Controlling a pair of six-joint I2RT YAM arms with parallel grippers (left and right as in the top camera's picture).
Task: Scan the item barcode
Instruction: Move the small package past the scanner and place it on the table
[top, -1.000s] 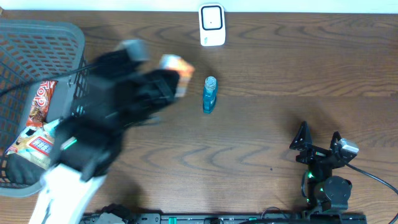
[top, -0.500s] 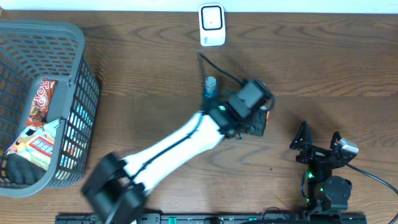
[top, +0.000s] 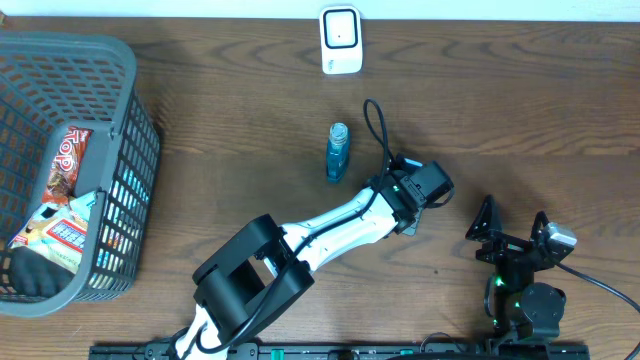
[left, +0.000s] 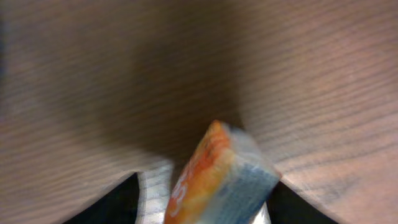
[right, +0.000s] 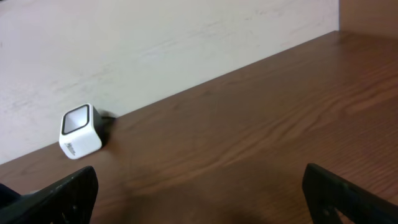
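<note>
- Overhead: a dark wood table (top: 520, 120) runs up to a pale wall (top: 500, 8) along the far edge.
- A grey basket (top: 125, 70) stands at the left end, with snack packs (top: 62, 200) inside it.
- A white scanner (top: 340, 40) stands at the far edge, centre, with its window facing up.
- A blue bottle (top: 337, 152) lies nearer, well apart from the scanner.
- The left arm (top: 330, 225) stretches across the table; its black head is low, just right of the bottle.
- From above the head covers whatever is under it.
- The right gripper (top: 513, 230) sits at the near right, jaws spread, nothing between them.
- Left wrist: blurred wood grain fills the view, with a dark shadow in the middle.
- An orange and blue box (left: 217, 180) stands tilted between the fingers of the left gripper (left: 205, 214), close over the table.
- Whether the jaws clamp the box or have let go of it, I cannot tell.
- No barcode can be made out on the box.
- Right wrist: table and cream wall.
- The scanner stands at the far left against the wall.
- Both dark fingers (right: 62, 193) sit at the bottom corners, wide apart and empty.
</note>
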